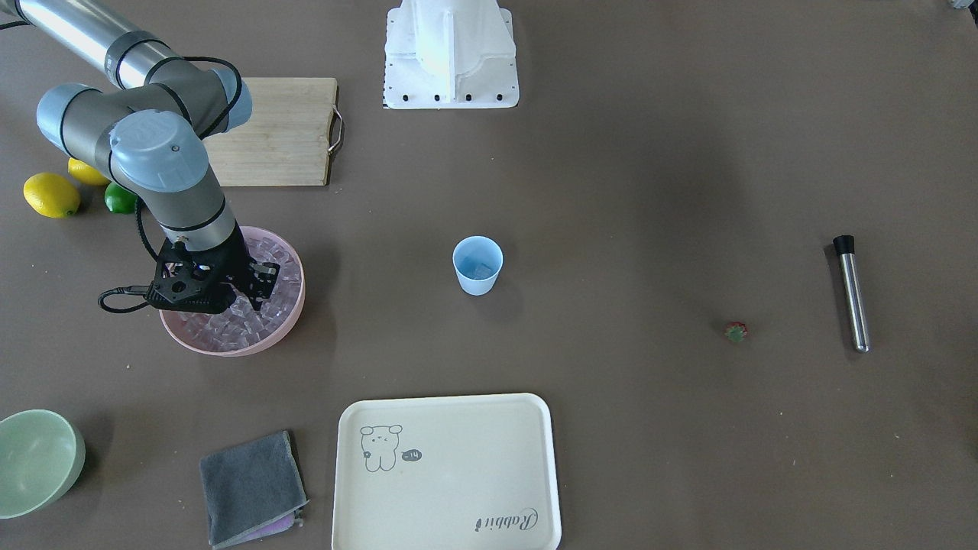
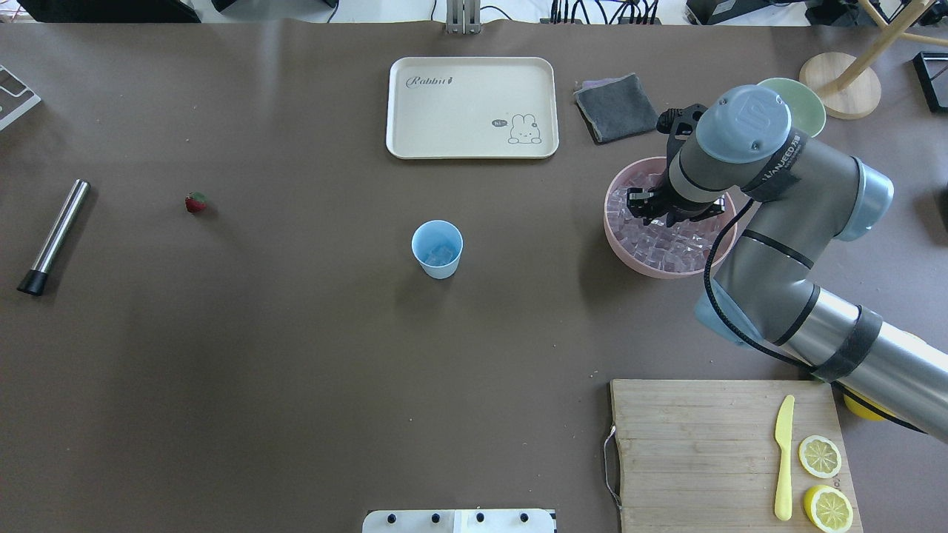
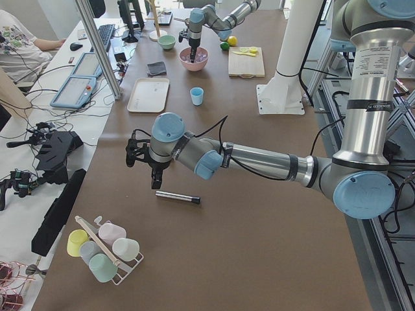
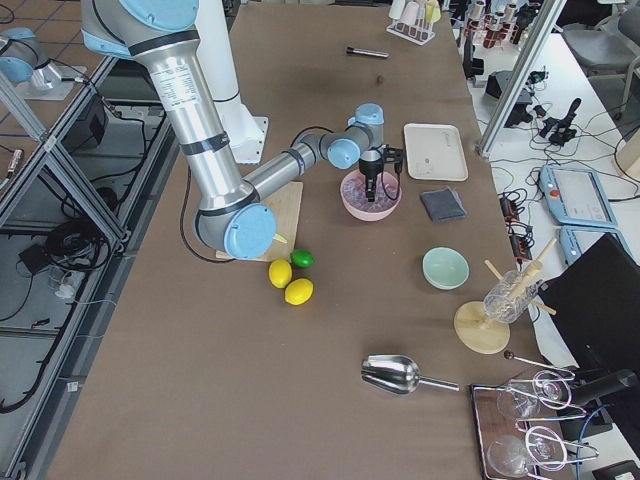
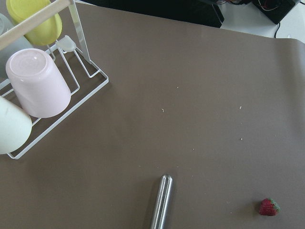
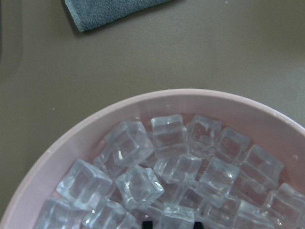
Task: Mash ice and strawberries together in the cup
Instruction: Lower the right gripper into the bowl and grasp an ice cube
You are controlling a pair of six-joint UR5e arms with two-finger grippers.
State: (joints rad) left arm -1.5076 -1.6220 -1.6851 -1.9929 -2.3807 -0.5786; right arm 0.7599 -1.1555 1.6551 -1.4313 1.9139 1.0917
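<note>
Brown worktop [image 2: 296, 370]. Centre: light-blue cup [image 2: 437, 249], upright and standing alone, with a few cubes of ice [image 2: 441, 255] at its bottom. Left, as seen from overhead: strawberry [image 2: 196, 202] on the bare worktop, well apart from the cup. Further left is a steel rod [image 2: 53, 237] with a black end, lying flat. Right: pink bowl [image 2: 652, 268] heaped with more cubes. The right pincer [image 2: 652, 211] stands in it, fingers apart, tips sunk among the cubes with one cube between them. Far side: cream tray [image 2: 459, 111], folded grey cloth [image 2: 616, 107], green bowl [image 2: 811, 111]. Near right: wooden board [image 2: 689, 444] carrying a yellow knife [image 2: 783, 459] and two lemon halves [image 2: 819, 457]. Obstructions: from overhead the right arm's wrist covers part of the pink bowl and part of the green bowl, and its forearm hides all but a sliver of a whole lemon [image 2: 858, 406]. The left pincer [image 3: 155, 181] hangs above the rod and shows only from the side, so whether its fingers are apart or together cannot be told. Its wrist view cuts the rod off at the lower edge and takes in a wire rack [image 5: 90, 71] of upturned cups. The right pincer's tips are cropped at the bottom of its own wrist view.
</note>
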